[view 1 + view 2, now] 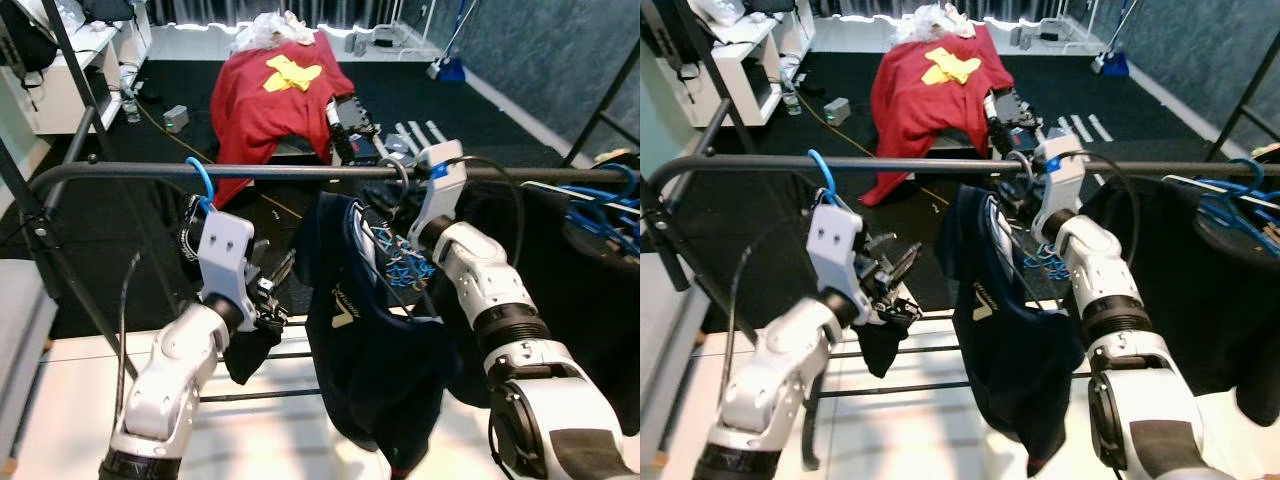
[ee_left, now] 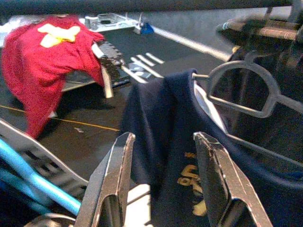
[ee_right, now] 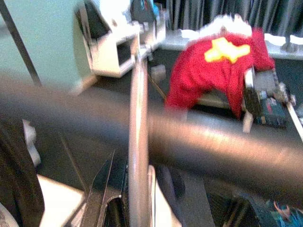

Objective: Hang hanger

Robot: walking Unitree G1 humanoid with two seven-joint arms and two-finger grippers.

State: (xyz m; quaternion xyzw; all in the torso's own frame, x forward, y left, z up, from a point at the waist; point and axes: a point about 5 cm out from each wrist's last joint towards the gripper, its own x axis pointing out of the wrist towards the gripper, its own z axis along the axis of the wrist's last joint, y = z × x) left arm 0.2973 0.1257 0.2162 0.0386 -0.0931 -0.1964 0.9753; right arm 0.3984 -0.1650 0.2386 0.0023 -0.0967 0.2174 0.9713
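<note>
While the dark rail [image 1: 300, 172] runs left to right across the head views, the right gripper [image 1: 1025, 190] is raised to it from the near side. In the right wrist view a silver hook [image 3: 138, 142] stands upright between the jaws and crosses in front of the blurred rail; jaws spread open, not closed on the hook.

The hook belongs to the hanger [image 2: 246, 90], which carries a navy shirt [image 1: 375, 340]. Shirt hangs below the rail, centre of scene, between the two arms. Whether the hook rests fully over the rail: cannot tell, blur too strong.

Left gripper [image 1: 270, 290] sits below the rail, left of the navy shirt, apart from it. In the left wrist view its fingers [image 2: 111, 179] stand spread, nothing between them; the shirt collar and grey hanger shoulder lie beyond the tips.

A blue hanger hook [image 1: 203, 185] hangs on the rail above the left wrist. Dark garments and blue hangers [image 1: 600, 215] crowd the right end of the rail.

Far side: a red cloth [image 1: 270, 95] with a yellow patch is draped over an object on the dark floor [image 1: 120, 230]. White shelving [image 1: 75, 75] stands far left.
</note>
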